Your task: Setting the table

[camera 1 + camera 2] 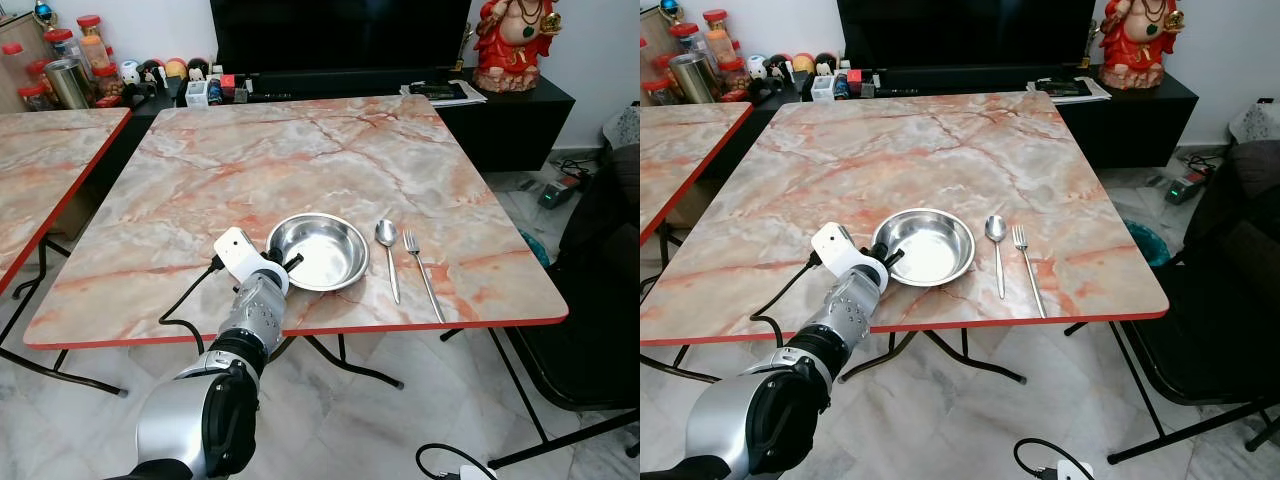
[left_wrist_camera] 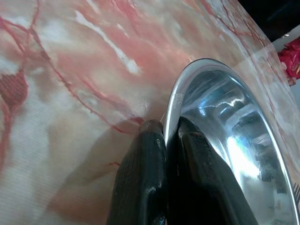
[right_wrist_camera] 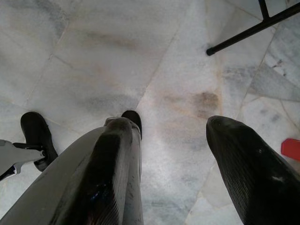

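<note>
Tabletop [image 1: 330,150], square, pink-veined marble pattern with a red edge band, on black folding legs over a pale marble floor [image 3: 154,61].

Item 1: shallow round stainless-steel bowl [image 1: 325,250], standing near the front edge of the tabletop, about midway along it.
Item 2: stainless-steel spoon [image 1: 387,240], just to the right of the bowl, handle toward the front edge.
Item 3: stainless-steel fork [image 1: 420,268], just right of the spoon and roughly parallel to it, apart from it.
Item 4: left pincer [image 2: 165,133], at the bowl's near-left rim; the two black fingers [image 2: 143,178] are closed on the thin rim, one outside and one inside.
Item 5: right pincer [image 3: 173,136], hanging idle over the floor, fingers spread apart, nothing between them.

Risks, as judged: the grip is on a thin, slick metal lip, so the bowl may slip or tip if lifted or dragged. A sideways pull to the right could knock the spoon and fork out of line. The place setting sits close to the front edge, and a pull toward the robot could carry the bowl over it.

Visibility: the fingertips in the head views show beside the white wrist camera [image 1: 238,252]. The clutter of jars and figurines behind the tabletop is too small to itemise.
</note>
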`<state>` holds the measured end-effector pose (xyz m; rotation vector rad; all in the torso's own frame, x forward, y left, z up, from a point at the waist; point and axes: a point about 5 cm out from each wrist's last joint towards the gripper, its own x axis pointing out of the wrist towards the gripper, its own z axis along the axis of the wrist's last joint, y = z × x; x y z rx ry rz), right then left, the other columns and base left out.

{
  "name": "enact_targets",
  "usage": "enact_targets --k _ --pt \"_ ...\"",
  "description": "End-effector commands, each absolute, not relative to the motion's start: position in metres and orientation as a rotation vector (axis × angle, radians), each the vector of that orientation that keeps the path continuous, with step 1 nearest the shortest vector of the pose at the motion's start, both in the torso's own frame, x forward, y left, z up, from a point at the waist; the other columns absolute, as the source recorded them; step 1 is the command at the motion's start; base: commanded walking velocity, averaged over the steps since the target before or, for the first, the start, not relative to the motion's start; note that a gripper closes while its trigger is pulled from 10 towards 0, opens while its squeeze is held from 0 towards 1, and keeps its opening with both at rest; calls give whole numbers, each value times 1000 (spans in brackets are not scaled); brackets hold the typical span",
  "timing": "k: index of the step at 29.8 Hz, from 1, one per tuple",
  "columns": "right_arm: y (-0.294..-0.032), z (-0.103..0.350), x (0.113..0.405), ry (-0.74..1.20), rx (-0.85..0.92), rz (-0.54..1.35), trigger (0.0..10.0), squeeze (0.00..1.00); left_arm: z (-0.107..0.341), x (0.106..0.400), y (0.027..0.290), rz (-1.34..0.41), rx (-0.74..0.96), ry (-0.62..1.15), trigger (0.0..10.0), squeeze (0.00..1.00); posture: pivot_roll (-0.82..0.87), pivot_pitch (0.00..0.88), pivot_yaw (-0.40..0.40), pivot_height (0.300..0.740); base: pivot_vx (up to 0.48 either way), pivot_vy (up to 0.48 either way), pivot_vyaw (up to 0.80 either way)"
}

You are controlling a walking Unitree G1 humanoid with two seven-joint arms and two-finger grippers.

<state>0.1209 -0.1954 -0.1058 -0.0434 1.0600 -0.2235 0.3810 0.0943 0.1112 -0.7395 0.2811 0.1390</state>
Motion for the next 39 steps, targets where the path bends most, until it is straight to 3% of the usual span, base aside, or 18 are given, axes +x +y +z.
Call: enact_targets --k 1,3,4,5,6,7,28,29,30,31,39 --pt "-193 -106 121 1056 -26 -231 10000 0 111 381 92 130 -717 293 10000 0 -40 0 61 740 0 0 0" --pt "-193 -106 121 1056 -25 -231 10000 0 111 381 92 131 -714 293 10000 0 -40 0 61 740 0 0 0" --pt "-193 -106 121 1056 -26 -231 10000 0 111 381 92 132 -714 296 10000 424 -42 0 59 740 0 0 0" --pt "-193 -106 121 1056 -26 -232 10000 0 110 381 92 133 -711 302 10000 486 -42 0 59 740 0 0 0" --pt "-193 -106 121 1055 -27 -232 10000 0 109 380 92 134 -710 305 10000 784 -41 0 58 740 0 0 0" --pt "-194 -106 121 1055 -27 -233 10000 0 109 380 92 135 -709 307 10000 1000 -40 0 57 740 0 0 0" --pt "-192 -104 129 1042 -23 -229 10000 0 113 383 100 165 -724 279 10000 1000 -33 0 54 740 0 0 0" --pt "-192 -103 130 1039 -23 -229 10000 0 114 383 102 173 -729 269 10000 384 -33 0 55 740 0 0 0" --pt "-192 -103 131 1039 -23 -229 10000 0 114 383 103 176 -729 266 10000 384 -34 0 54 740 0 0 0" --pt "-192 -103 131 1038 -23 -229 10000 0 115 384 104 176 -732 259 10000 0 -35 0 54 740 0 0 0" --pt "-193 -102 135 1031 -23 -229 10000 0 134 391 130 193 -794 121 10000 0 -31 0 48 740 0 0 0"
